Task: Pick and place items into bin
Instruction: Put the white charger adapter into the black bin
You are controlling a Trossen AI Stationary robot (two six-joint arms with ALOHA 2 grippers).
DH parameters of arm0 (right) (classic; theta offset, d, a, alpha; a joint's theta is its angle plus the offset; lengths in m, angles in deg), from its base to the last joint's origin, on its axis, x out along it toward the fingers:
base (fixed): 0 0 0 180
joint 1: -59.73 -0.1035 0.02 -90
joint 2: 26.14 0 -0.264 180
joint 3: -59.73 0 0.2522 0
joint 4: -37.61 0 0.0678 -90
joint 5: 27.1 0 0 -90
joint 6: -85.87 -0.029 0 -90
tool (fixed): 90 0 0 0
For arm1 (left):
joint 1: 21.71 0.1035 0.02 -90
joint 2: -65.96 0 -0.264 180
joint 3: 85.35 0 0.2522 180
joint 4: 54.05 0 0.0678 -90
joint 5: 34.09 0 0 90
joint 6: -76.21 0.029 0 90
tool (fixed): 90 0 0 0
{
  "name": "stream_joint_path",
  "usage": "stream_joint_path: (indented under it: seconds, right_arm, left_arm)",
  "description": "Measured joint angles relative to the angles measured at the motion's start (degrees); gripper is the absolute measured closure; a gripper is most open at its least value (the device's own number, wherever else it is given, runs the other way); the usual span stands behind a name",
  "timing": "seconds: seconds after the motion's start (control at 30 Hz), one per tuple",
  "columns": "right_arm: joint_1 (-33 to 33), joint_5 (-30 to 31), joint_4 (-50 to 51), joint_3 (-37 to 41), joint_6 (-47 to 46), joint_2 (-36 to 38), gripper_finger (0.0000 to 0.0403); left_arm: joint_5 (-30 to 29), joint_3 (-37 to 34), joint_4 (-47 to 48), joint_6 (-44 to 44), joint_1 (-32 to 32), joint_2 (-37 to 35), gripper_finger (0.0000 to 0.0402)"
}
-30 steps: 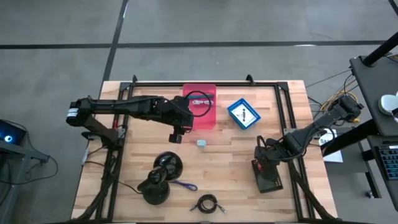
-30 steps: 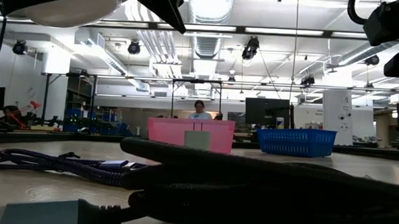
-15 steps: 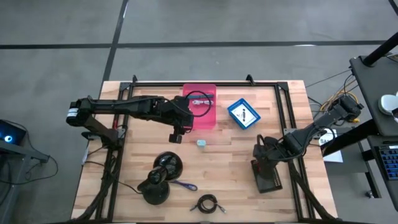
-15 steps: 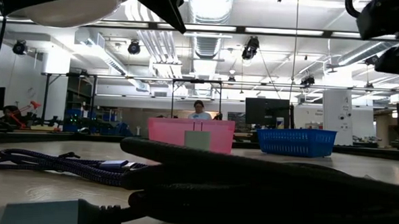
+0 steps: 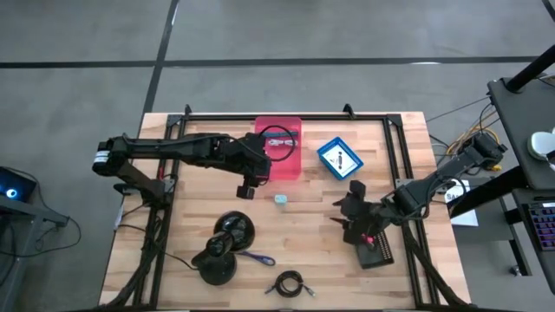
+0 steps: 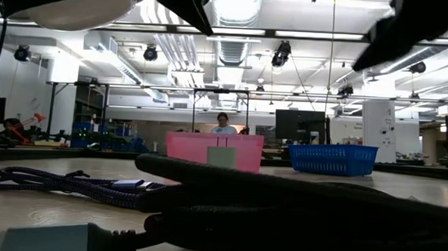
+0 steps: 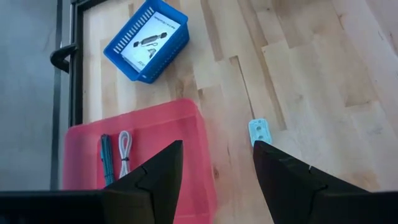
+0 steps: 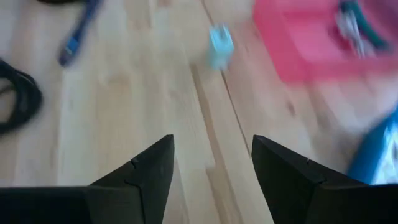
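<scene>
Pale teal cube (image 5: 280, 198) lies on bare table (image 5: 312, 251) near pink bin (image 5: 279, 147); blue basket (image 5: 340, 159) lies right. Left gripper (image 5: 246, 186) and right gripper (image 5: 348, 212) are held apart, empty.

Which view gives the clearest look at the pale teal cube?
The left wrist view: the pale teal cube lies sharp on bare wood beside the pink bin. The high view shows it tiny, the right wrist view blurred, and the low view only face-on against the bin.
</scene>
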State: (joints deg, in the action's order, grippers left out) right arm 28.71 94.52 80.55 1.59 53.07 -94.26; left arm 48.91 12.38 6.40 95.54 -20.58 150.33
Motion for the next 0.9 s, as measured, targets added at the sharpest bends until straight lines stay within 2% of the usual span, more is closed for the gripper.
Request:
stream_joint_path:
  seconds: [0.1, 0.23, 0.47, 0.63, 0.9]
  right_arm:
    - [0.4, 0.8, -5.6, 0.3, 5.3, 0.0, 0.0200]
    - [0.6, 6.1, -9.5, 0.4, 9.4, 0.0, 0.0200]
    - [1.5, 8.7, -19.7, 4.8, 16.5, 0.0, 0.0199]
    - [2.7, 8.8, -29.1, 10.4, 18.0, 0.0, 0.0199]
    - [5.5, 8.9, -42.5, 18.6, 19.8, 0.0, 0.0199]
  left_arm:
    - [0.0, 0.0, 0.2, 1.7, 0.0, -0.5, 0.0222]
    - [0.0, 0.0, 0.7, 2.5, 0.9, -3.1, 0.0222]
    - [-0.9, -2.6, 1.1, 2.0, 3.8, -13.9, 0.0222]
    - [-0.8, -11.8, -6.0, 0.6, 4.5, -24.3, 0.0222]
    - [-0.8, -32.6, -18.1, -4.0, 4.5, -40.4, 0.0222]
